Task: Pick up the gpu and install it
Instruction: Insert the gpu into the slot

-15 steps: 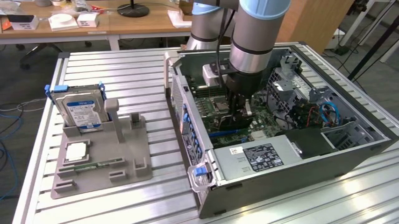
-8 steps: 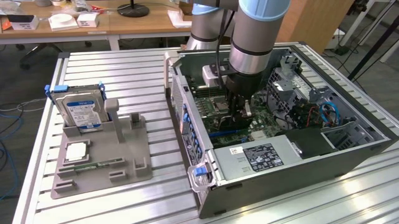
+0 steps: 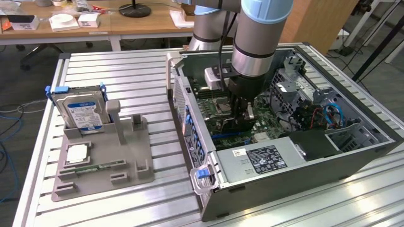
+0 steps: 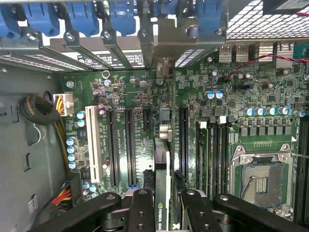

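My gripper (image 3: 242, 113) reaches down into the open computer case (image 3: 353, 163), over the motherboard. It is shut on the gpu (image 3: 250, 112), which stands on edge between the fingers. In the wrist view the gpu (image 4: 162, 164) appears edge-on as a thin dark card with a printed label near my gripper (image 4: 163, 205). One black finger (image 4: 141, 210) presses on each side of it. The card runs along the motherboard between the black expansion slots (image 4: 130, 145), and its far end lies near the metal bracket at the case's rear wall (image 4: 166, 43). Whether it is seated in a slot I cannot tell.
On the exterior view's left, a grey holder (image 3: 126, 165) carries an upright hard drive (image 3: 82, 111), a flat chip (image 3: 77, 153) and a green memory stick (image 3: 100, 166). Inside the case are the processor socket (image 4: 260, 181), cable bundles (image 4: 58, 125) and blue slot clips (image 4: 82, 19).
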You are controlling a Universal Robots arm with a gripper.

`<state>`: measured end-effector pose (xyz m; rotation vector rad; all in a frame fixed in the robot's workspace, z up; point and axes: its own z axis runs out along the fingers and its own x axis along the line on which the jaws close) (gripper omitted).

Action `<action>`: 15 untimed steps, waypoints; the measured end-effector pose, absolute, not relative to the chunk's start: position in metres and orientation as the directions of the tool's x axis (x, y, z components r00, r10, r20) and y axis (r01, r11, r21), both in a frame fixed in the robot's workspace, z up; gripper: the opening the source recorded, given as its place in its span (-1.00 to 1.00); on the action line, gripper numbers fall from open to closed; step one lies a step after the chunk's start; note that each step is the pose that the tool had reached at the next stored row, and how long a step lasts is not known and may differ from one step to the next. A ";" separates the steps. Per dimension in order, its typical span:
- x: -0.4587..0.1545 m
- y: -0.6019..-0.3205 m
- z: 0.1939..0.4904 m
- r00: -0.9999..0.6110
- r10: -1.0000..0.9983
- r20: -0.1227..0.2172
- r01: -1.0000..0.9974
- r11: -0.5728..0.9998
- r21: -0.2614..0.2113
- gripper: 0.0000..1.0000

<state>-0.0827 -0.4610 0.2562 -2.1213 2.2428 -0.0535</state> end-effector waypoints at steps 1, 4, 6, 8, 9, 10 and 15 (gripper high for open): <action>-0.083 -0.461 0.256 -0.055 -0.998 -0.015 -0.996 0.056 -0.062 -0.48; -0.083 -0.461 0.255 -0.055 -0.998 -0.016 -0.996 0.056 -0.062 -0.48; -0.083 -0.461 0.254 -0.055 -0.998 -0.015 -0.997 0.056 -0.062 -0.48; -0.083 -0.461 0.253 -0.055 -0.998 -0.016 -0.996 0.056 -0.062 -0.48; -0.083 -0.461 0.253 -0.055 -0.998 -0.016 -0.996 0.056 -0.062 -0.48; -0.083 -0.461 0.253 -0.055 -0.998 -0.016 -0.997 0.056 -0.061 -0.48; -0.083 -0.461 0.252 -0.055 -0.998 -0.016 -0.997 0.056 -0.059 -0.48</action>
